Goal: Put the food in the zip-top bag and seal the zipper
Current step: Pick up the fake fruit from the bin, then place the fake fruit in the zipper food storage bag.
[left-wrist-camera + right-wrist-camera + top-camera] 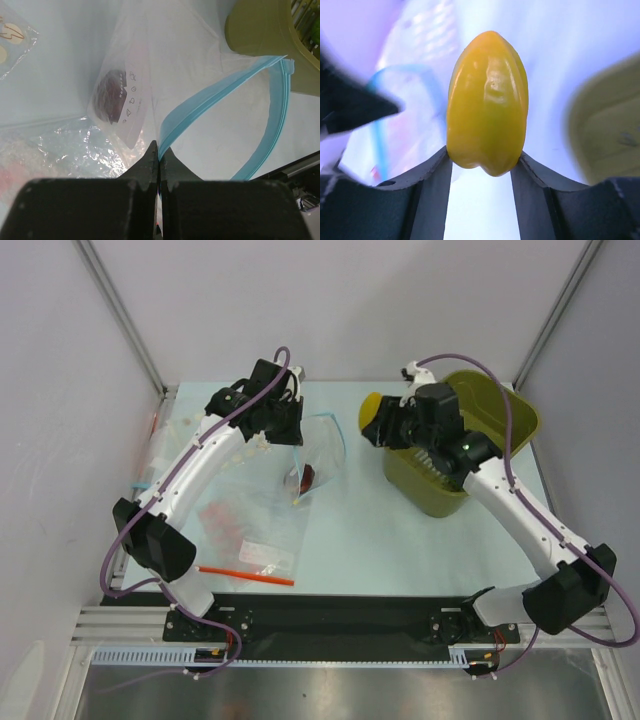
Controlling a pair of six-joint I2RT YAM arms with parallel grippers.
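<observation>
Inside the clear plastic bag (165, 50) a dark red toy fruit (111, 92) is sitting; left gripper (159, 150) pinching the open light-blue zipper (210, 95), right gripper (482, 152) holding a yellow fruit (487, 100).

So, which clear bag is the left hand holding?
The bag with the light blue zipper, pinched at its rim; the red-orange-strip bag lies flat, untouched.

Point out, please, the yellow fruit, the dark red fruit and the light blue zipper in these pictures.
yellow fruit (487, 105): right wrist view, middle of its skin.
dark red fruit (112, 95): left wrist view, middle of its visible side.
light blue zipper (220, 90): left wrist view, middle of the nearer strip.
</observation>
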